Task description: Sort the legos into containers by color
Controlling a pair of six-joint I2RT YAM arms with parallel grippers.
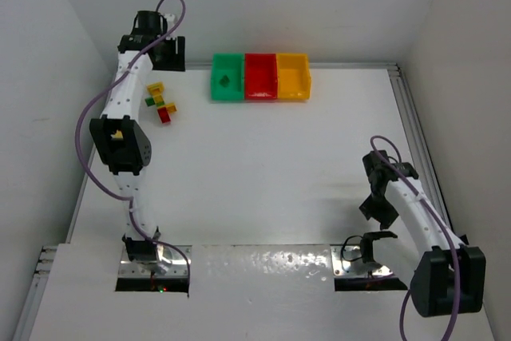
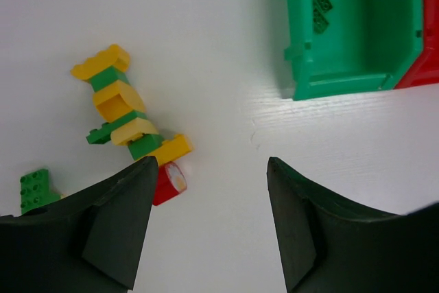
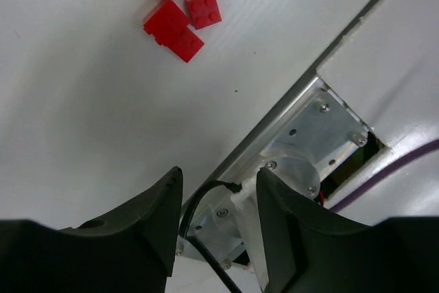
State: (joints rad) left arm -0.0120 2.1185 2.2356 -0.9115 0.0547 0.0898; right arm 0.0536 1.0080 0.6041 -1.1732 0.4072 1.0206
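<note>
— While the left hand (image 2: 211, 173) hangs over the far-left part of the desk (image 1: 271, 173), its fingers stand well apart with nothing between them. Where would you have it take hold?

— On the legos (image 2: 127, 118) just ahead of it. Several yellow and green ones look pressed together in a crooked stack. A red piece (image 2: 170, 178) lies at the near end, right beside one finger, and a lone green brick (image 2: 34, 190) sits a little apart from the stack.

— Will they be hard to hold?

— Light and stiff, I'd judge, but glossy and tiny. Pinch one across its flat sides, low down, not over the studs, or it may squirt out. The stack could lift whole and need pulling apart.

— And the bins?

— The green bin (image 2: 343, 84), red bin (image 1: 259, 93) and yellow bin (image 1: 293, 93) stand touching in a row at the far side. Two green pieces (image 2: 321, 10) already lie in the green bin.

— What about the right hand (image 3: 219, 183)?

— It's low by its own base, with a narrower gap and holding nothing. Some red bricks (image 3: 175, 22) lie on the desk ahead of it.
</note>
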